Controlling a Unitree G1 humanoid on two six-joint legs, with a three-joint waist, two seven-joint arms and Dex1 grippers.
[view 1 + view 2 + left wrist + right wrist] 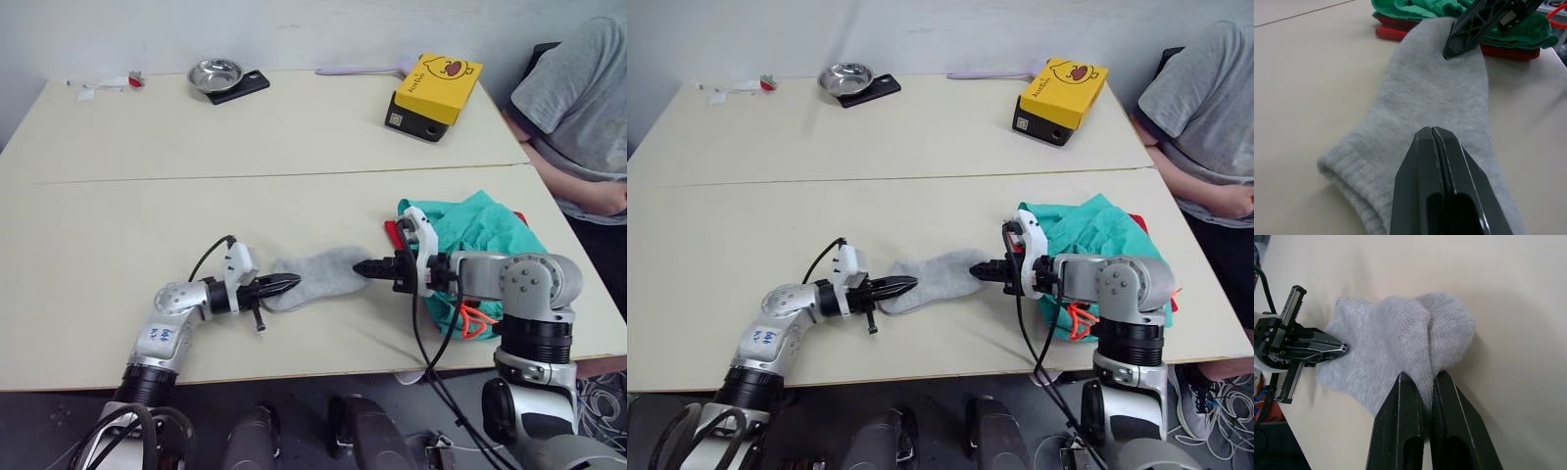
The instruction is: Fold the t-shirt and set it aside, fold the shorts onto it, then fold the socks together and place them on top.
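Observation:
The light grey socks (323,272) lie flat on the near table between my two grippers. My right gripper (1425,382) is shut on the toe end, with cloth bunched between its fingers. At the cuff end my left gripper (1432,129) lies on top of the socks, fingers shut tight with no cloth showing between them. Behind the right gripper, at the right, the teal-green shorts (480,230) sit folded on the red t-shirt (1396,32), of which just an edge peeks out. An orange drawstring (473,318) hangs near the table's front edge.
A yellow box (436,93) stands at the far right of the back table. A metal bowl (216,73) rests on a black slab at the far left. A person in a grey shirt (578,108) sits at the table's right end.

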